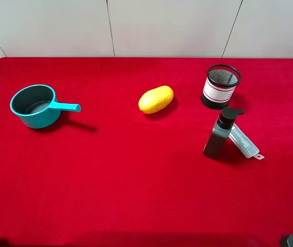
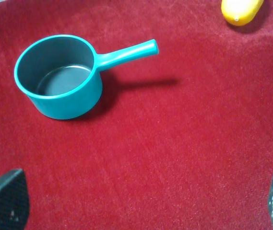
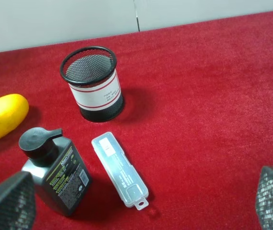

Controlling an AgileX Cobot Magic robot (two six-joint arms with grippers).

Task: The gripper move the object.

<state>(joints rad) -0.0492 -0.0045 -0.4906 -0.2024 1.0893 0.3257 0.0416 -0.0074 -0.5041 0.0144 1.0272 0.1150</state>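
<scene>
The object is a dark grey pump bottle (image 1: 220,135) with a black pump top, standing upright on the red cloth at the right. It also shows in the right wrist view (image 3: 59,175) with its small label. My right gripper (image 3: 141,203) is open and empty. Its two fingertips (image 3: 9,203) frame the view, and the bottle stands just ahead of one of them. My left gripper (image 2: 141,201) is open and empty, far from the bottle, over bare cloth near a teal pot (image 2: 59,76). In the exterior view only dark bits of both arms show at the bottom corners.
A flat translucent case (image 1: 244,142) lies against the bottle's right side. A black mesh cup (image 1: 220,86) stands just behind the bottle. A yellow fruit (image 1: 155,99) lies at the middle back. The teal pot (image 1: 37,106) sits far left. A white wall bounds the far edge.
</scene>
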